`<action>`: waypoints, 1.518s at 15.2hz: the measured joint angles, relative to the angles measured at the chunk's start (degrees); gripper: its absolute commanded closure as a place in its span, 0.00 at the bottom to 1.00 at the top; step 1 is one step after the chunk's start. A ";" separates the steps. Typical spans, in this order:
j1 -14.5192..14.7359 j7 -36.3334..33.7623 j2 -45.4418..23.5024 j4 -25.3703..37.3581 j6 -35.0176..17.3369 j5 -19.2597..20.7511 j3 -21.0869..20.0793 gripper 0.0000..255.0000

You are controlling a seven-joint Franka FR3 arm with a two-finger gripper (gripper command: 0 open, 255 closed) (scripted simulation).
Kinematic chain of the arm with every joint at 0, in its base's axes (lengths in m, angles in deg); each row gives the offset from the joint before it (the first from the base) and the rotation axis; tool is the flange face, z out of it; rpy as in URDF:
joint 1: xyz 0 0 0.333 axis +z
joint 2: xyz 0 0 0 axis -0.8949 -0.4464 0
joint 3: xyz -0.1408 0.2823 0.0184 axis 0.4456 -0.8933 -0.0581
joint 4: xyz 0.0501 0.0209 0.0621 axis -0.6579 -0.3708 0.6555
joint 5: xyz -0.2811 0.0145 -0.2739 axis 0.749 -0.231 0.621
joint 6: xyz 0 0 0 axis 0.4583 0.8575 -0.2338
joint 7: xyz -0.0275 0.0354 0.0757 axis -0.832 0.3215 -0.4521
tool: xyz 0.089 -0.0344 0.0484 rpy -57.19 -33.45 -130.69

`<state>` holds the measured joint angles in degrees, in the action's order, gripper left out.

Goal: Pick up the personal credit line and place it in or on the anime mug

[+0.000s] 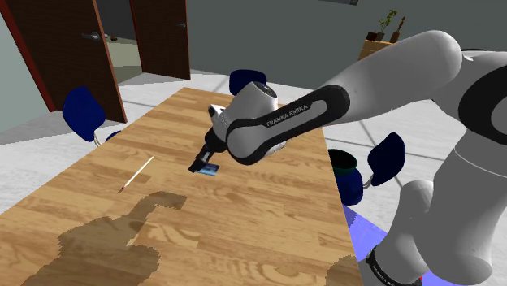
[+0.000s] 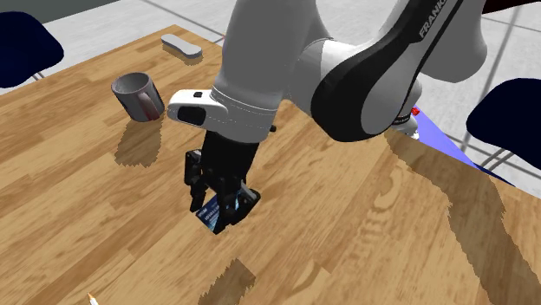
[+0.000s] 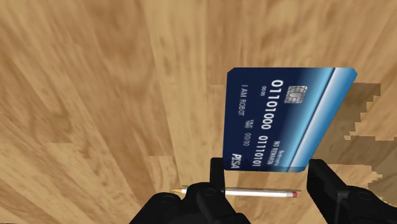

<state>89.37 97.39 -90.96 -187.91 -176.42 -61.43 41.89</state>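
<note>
A dark blue credit card (image 3: 280,118) with white numbers and a chip stands between my fingers, clasped at its lower edges and lifted off the wooden table (image 3: 83,108). My gripper (image 2: 221,208) hangs low over the middle of the table, with the card (image 2: 208,215) just showing under its tips. In the shoulder view the card (image 1: 211,169) peeks out below the gripper (image 1: 201,165). A grey mug (image 2: 139,94) with dark red by the handle sits towards the second exterior view's upper left, well apart from the gripper.
A pencil (image 1: 136,175) lies on the table towards the shoulder view's left; it also lies under the gripper's fingers as pencil (image 3: 242,191). A flat grey object (image 2: 182,45) rests beyond the mug. Blue chairs (image 1: 81,110) ring the table.
</note>
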 measured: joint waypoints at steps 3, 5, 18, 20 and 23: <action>0.15 -1.82 1.49 0.39 1.83 1.89 0.37 1.00; 0.14 -2.86 2.42 0.85 3.18 3.03 0.58 1.00; -0.53 -6.97 6.86 5.78 12.49 7.75 1.35 1.00; -1.51 -3.22 6.67 6.39 13.46 5.62 2.78 1.00; -3.01 2.22 5.71 7.97 15.03 2.62 4.75 1.00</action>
<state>86.36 99.61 -85.24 -179.94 -161.39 -58.81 46.64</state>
